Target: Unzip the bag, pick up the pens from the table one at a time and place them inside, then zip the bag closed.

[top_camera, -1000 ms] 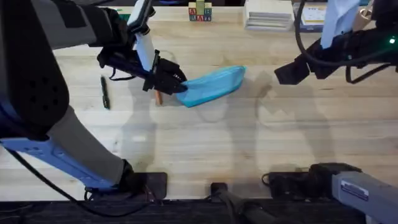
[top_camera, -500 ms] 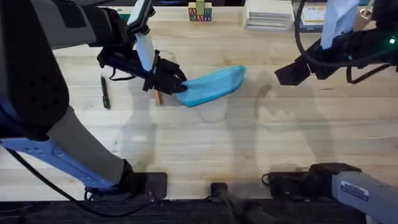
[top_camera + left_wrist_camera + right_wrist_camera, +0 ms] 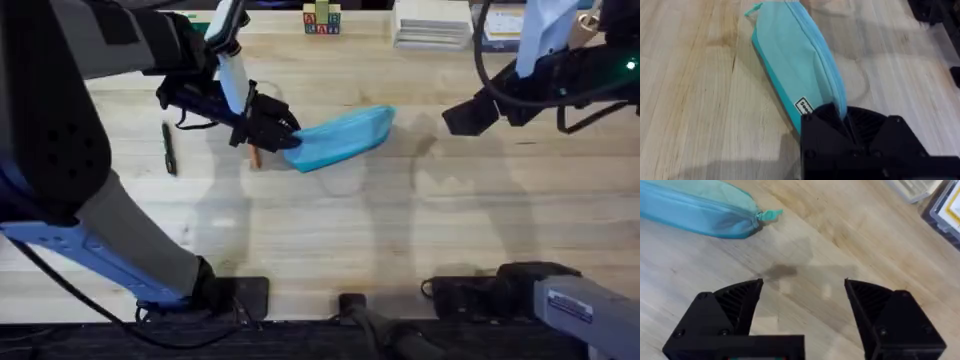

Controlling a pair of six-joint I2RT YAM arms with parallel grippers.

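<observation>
The light blue bag (image 3: 342,137) lies slanted on the table (image 3: 330,230), and its zipper seam looks closed in the left wrist view. My left gripper (image 3: 283,133) is shut on the bag's (image 3: 790,55) near left end, with the fabric pinched between the black fingers (image 3: 822,122). An orange pen (image 3: 254,158) pokes out just below that gripper. A black pen (image 3: 169,148) lies farther left. My right gripper (image 3: 462,116) hovers open to the right of the bag, holding nothing. Its wrist view shows the bag's (image 3: 695,210) far end and pull tab (image 3: 770,214) ahead of the spread fingers (image 3: 737,302).
Small alphabet blocks (image 3: 321,18), a stack of white papers (image 3: 431,22) and a blue box (image 3: 500,30) sit along the table's far edge. Bare wood stretches between the bag and the arm bases at the front.
</observation>
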